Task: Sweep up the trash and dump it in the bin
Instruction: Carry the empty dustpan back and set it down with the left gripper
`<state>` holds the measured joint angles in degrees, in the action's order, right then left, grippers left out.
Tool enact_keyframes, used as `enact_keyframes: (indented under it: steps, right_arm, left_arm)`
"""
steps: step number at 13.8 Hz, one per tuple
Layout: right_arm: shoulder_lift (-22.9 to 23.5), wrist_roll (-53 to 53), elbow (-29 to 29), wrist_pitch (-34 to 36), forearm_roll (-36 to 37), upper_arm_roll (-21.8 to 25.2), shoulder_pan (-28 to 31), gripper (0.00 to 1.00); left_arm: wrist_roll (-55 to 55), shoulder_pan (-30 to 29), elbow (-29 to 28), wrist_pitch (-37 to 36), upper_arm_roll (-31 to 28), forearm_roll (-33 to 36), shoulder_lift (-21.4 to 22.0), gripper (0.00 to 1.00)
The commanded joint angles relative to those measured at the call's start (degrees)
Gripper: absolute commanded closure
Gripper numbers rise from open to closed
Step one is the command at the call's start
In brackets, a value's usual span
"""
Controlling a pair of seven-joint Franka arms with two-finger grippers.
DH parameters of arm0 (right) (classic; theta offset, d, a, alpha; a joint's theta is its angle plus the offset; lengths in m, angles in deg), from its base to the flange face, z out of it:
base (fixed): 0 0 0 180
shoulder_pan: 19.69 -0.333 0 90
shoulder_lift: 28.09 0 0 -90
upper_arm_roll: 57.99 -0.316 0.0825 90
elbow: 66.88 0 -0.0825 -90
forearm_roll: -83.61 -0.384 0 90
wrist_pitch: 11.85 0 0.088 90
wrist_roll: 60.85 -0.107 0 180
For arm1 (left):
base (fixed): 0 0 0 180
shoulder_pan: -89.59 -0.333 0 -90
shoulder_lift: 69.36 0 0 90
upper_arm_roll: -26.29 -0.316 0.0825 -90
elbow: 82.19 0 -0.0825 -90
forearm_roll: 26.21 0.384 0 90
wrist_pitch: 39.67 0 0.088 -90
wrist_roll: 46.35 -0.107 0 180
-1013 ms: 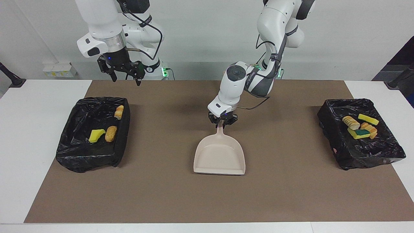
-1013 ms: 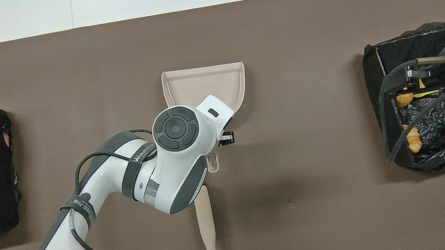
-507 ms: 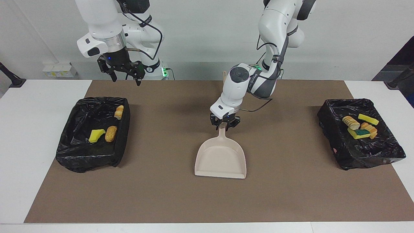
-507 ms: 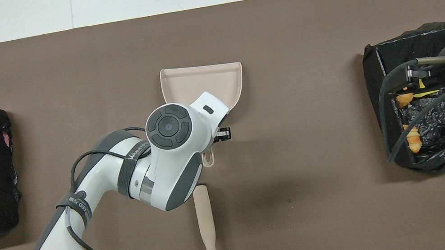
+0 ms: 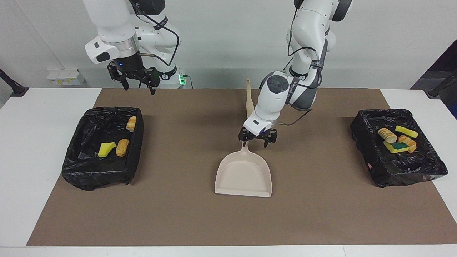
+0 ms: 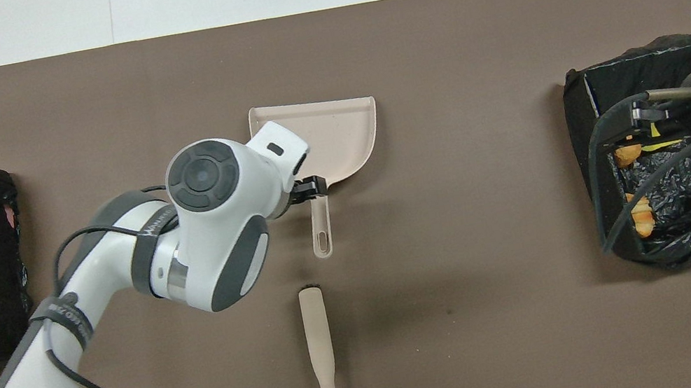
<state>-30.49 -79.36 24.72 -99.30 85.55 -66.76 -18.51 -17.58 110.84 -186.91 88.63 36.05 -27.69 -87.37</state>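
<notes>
The beige dustpan (image 5: 243, 174) (image 6: 335, 133) lies flat mid-mat, its handle (image 6: 321, 227) pointing toward the robots. My left gripper (image 5: 257, 141) (image 6: 306, 191) hangs open just above the handle's end, shifted toward the left arm's end and holding nothing. The trash lies in two black-lined bins. A yellow sponge (image 5: 106, 148) and two bread lumps (image 5: 122, 147) are in the bin (image 5: 89, 176) at the right arm's end. Several pieces (image 5: 397, 140) are in the bin (image 5: 400, 178) at the left arm's end. My right gripper (image 5: 137, 81) waits open in the air, over its bin.
The beige hand brush (image 5: 249, 100) (image 6: 322, 361) lies on the brown mat (image 5: 321, 214), nearer the robots than the dustpan and in line with its handle. White table shows around the mat. In the overhead view the right arm covers part of its bin (image 6: 645, 77).
My left gripper has opened, let go of the dustpan's handle and moved toward the left arm's end. The dustpan now lies slightly farther from the robots. The right arm has not moved.
</notes>
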Motion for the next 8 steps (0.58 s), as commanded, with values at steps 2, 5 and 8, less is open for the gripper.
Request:
enact_keyframes:
  steps: [2, 5, 8]
  right_arm:
    - [-0.7, 1.0, 0.9, -0.8, -0.5, -0.1, 0.6, 0.0]
    - [-0.7, 1.0, 1.0, -0.8, -0.5, -0.1, 0.6, 0.0]
    - [-0.7, 0.9, 0.9, -0.8, -0.5, 0.0, 0.6, 0.0]
  left_arm:
    - [-2.1, -6.5, -1.2, -11.5, 0.3, -0.3, 4.9, 0.0]
    - [-5.9, -10.9, -2.2, -16.7, 0.3, -0.4, 8.2, 0.0]
    - [-6.2, -13.6, -7.0, -16.9, 0.3, -0.3, 12.2, 0.0]
